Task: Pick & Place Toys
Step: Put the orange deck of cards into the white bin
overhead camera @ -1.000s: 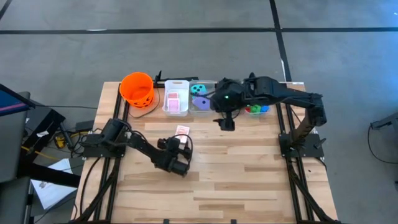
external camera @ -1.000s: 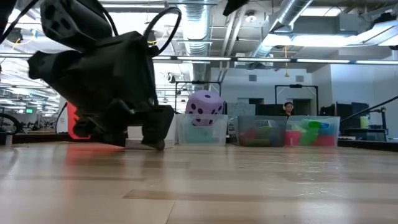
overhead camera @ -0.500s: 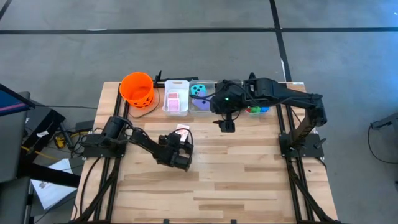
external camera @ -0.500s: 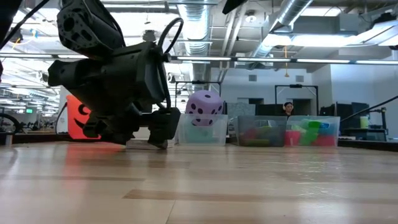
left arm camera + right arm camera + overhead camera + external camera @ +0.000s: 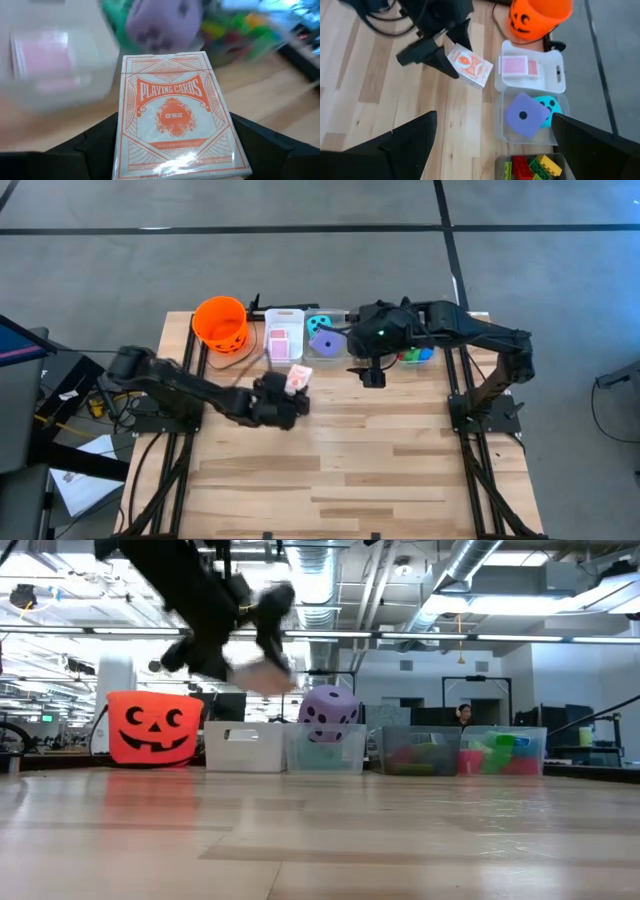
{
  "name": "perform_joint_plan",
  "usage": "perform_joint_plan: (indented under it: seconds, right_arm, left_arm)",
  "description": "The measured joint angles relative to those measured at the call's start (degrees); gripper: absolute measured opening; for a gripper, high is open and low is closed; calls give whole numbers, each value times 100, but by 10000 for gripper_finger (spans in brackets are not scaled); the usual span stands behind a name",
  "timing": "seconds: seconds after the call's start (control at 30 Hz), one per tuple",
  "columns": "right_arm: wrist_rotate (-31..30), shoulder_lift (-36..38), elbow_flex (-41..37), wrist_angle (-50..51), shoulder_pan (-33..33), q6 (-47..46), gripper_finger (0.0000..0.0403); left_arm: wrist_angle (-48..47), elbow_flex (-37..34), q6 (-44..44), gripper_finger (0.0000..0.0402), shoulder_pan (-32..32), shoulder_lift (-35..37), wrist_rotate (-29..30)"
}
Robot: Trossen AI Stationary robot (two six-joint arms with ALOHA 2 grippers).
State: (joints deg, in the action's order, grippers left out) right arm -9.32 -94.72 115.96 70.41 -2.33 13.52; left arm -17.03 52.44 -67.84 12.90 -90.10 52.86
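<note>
A white-and-orange playing card box (image 5: 175,120) hangs above the table, in front of the bins, with my left gripper (image 5: 290,387) shut on it; it also shows in the right wrist view (image 5: 470,65) and blurred in the low view (image 5: 262,670). My right gripper (image 5: 372,375) hovers open and high over the bins, holding nothing. Pink-backed cards (image 5: 520,66) lie in the white bin (image 5: 283,340). A purple die (image 5: 524,116) and a teal die (image 5: 550,105) sit in the clear bin (image 5: 322,340). Coloured bricks (image 5: 535,167) fill another clear bin (image 5: 412,356). My left gripper pinches the card box by its two long edges (image 5: 122,150), one dark finger (image 5: 95,145) on each side, at the end nearest the wrist. The fingers come from the table's left, slanting a little downward, and lie along the box. The box is lifted clear, printed face up.
An orange pumpkin bucket (image 5: 220,323) stands at the far left of the row of bins along the table's far edge. The wooden tabletop (image 5: 380,450) spreads bare toward the near edge. A person (image 5: 462,714) shows far off in the room.
My left gripper reached the card box lying on the table, took hold of it and rose steeply with it, drifting toward the far edge and the bins. The box has gone from flat on the wood to lifted clear.
</note>
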Motion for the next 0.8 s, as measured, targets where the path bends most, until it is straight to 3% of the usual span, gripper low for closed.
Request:
perform_joint_plan:
  seconds: [0.27, 0.4, 0.57, 0.73, 0.8]
  right_arm:
    - [0, 292, 0, -233, 0, 0, 383]
    - [0, 366, 0, -190, 0, 0, 383]
    - [2, 391, 0, -38, -11, 85, 383]
    - [2, 398, 0, 86, -46, 208, 383]
    - [2, 398, 0, 166, -49, 210, 383]
  left_arm:
    - [-106, 10, 1739, 302, -995, 1191, 524]
    - [-44, 13, 2269, 302, -1615, 1276, 282]
    - [50, 16, 2616, 302, -2246, 1032, -307]
    - [667, 18, 2722, 304, -2685, 339, -803]
    - [741, 18, 2665, 333, -2798, -3, -1036]
